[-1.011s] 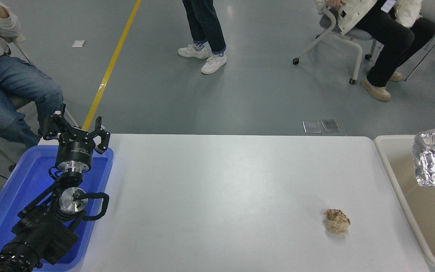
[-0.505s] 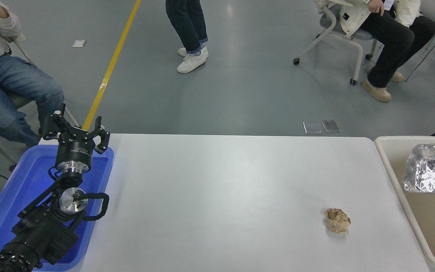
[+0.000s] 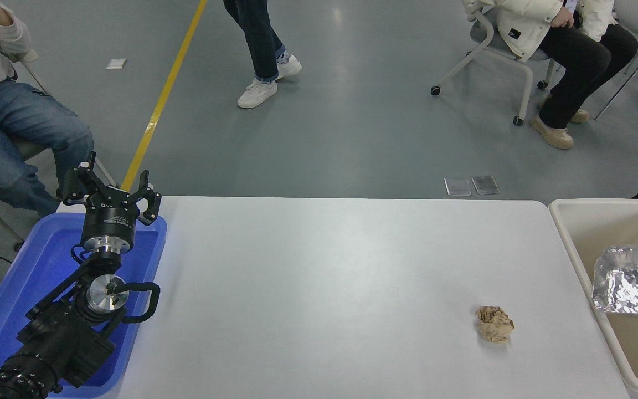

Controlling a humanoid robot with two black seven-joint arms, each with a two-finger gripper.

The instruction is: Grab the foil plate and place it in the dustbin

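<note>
The foil plate (image 3: pixel 634 281), shiny crinkled silver, hangs above the dustbin (image 3: pixel 574 244), the cream-beige bin at the table's right end, close to the bin's left wall. My right gripper is just letting it go. My left gripper (image 3: pixel 113 191) is parked at the lower left over the blue tray, its fingers spread open and empty. My right arm and gripper are out of view.
A blue plastic tray (image 3: pixel 31 271) sits at the table's left end under my left arm. A small crumpled brown paper ball (image 3: pixel 494 323) lies on the white table (image 3: pixel 319 288) near the bin. People sit and walk on the floor beyond the table's far side.
The foil plate has been lowered but is still above the dustbin. A person in the background has walked to the left. My left arm has not moved.
</note>
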